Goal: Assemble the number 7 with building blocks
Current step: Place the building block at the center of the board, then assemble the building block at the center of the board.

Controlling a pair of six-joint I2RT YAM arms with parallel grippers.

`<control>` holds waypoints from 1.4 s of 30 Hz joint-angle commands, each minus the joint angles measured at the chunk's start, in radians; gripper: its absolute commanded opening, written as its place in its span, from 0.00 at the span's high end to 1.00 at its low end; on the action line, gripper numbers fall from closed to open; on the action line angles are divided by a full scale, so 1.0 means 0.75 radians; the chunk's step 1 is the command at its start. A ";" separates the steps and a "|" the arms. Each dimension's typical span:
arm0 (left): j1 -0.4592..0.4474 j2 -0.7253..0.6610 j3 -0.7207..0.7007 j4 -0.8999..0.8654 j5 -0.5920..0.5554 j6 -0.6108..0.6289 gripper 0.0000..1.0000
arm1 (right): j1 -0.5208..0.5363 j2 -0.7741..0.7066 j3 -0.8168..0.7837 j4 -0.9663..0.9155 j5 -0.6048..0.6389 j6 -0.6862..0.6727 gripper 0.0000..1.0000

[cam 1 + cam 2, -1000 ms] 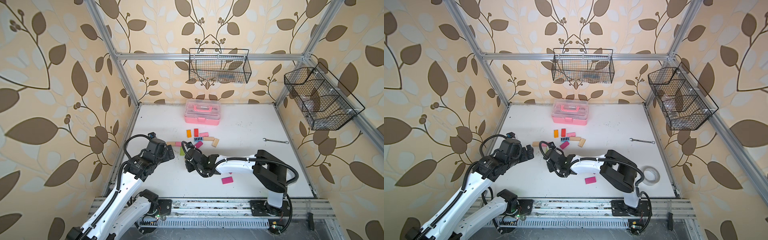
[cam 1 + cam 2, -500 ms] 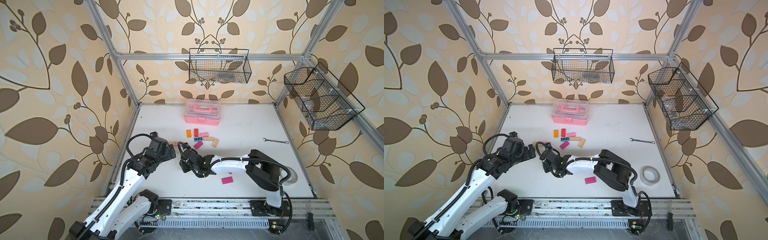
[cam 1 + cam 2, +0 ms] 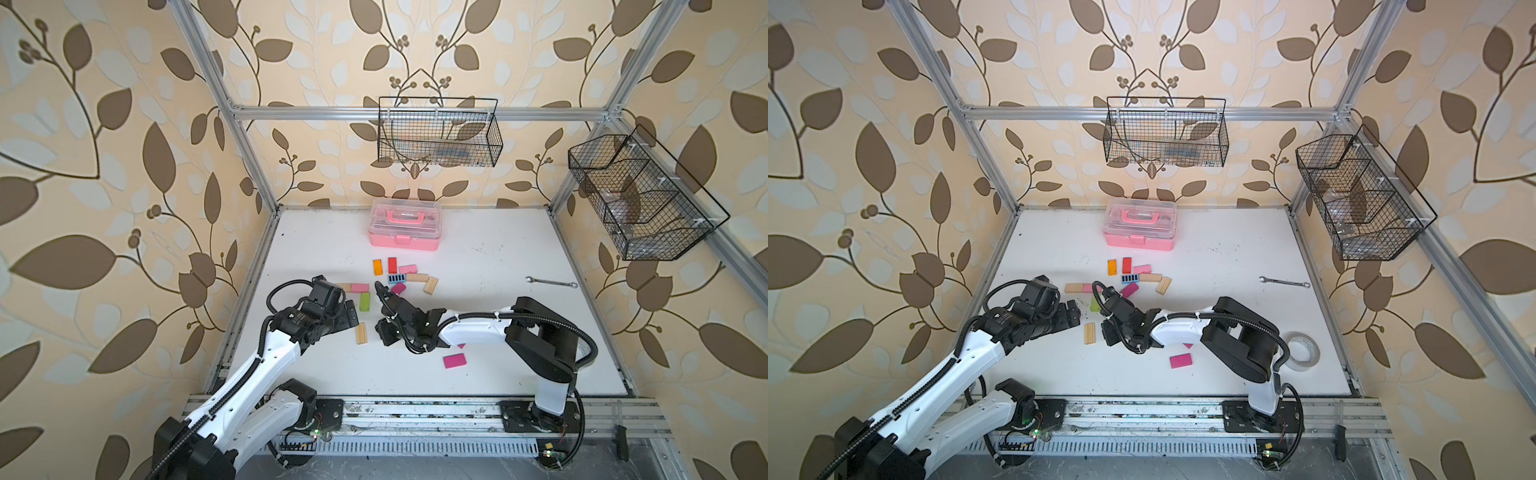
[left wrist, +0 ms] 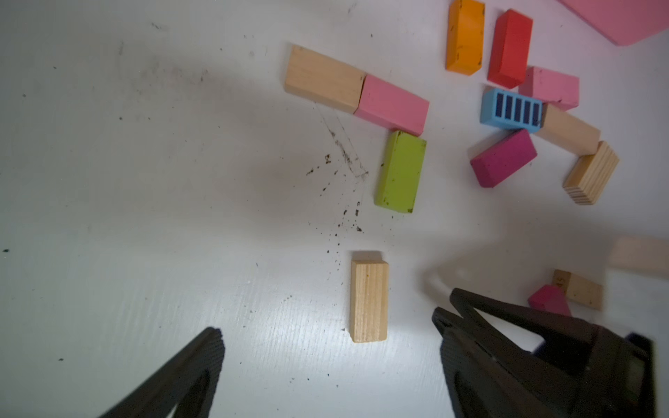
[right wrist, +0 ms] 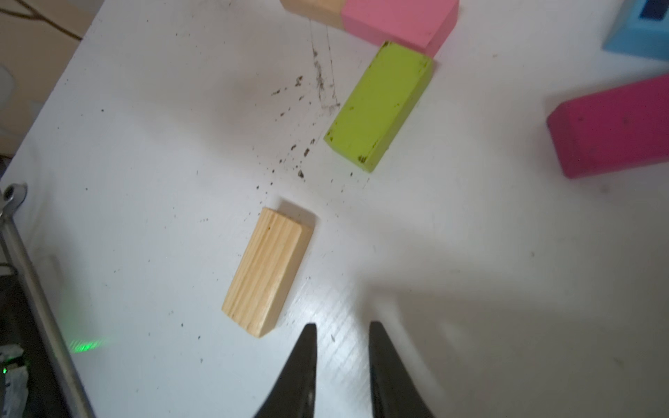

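Forming the number 7 [image 3: 360, 287] is partly done: a plain wood blk [image 4: 324, 77] and a pink blk [image 4: 392, 103] are lying end to end as the top bar, w/ a green blk [image 4: 400, 173] running down from the bar's right end. Next piece, a loose wood blk [image 4: 369, 300], is lying flat on the counter [image 4: 144, 217], roughly in line w/ the green blk but apart from it.

L hand [image 4: 327, 325] is standing wide apart and empty; in the left wrist view the loose wood blk's near end is showing between its fingers. R hand [image 5: 343, 325] is sitting w/ fingers nearly together, narrow gap, gripping nothing, just beside the same blk.

Risks, as judged:
1. Both hands are crowding one blk; advancing together is risking a finger-to-finger collision.
2. Closing L hand off-centre is risking the blk twisting or tipping on edge.
3. Sliding the blk up w/o squaring it is risking a crooked stem.
4. Overshooting is risking shoving the green blk into the pink blk, thus breaking the bar joint.
5. Sweeping R hand sideways is risking knocking the loose wood blk out of line.
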 commanded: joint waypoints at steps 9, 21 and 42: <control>-0.040 0.222 -0.099 0.178 0.180 -0.070 0.17 | -0.165 -0.283 -0.147 0.015 -0.055 -0.189 0.69; -0.137 0.525 0.035 0.115 0.073 0.034 0.26 | -0.341 -0.513 -0.240 -0.028 -0.104 -0.316 0.62; -0.199 0.638 0.128 0.040 0.011 0.042 0.43 | -0.403 -0.579 -0.334 0.050 -0.130 -0.318 0.60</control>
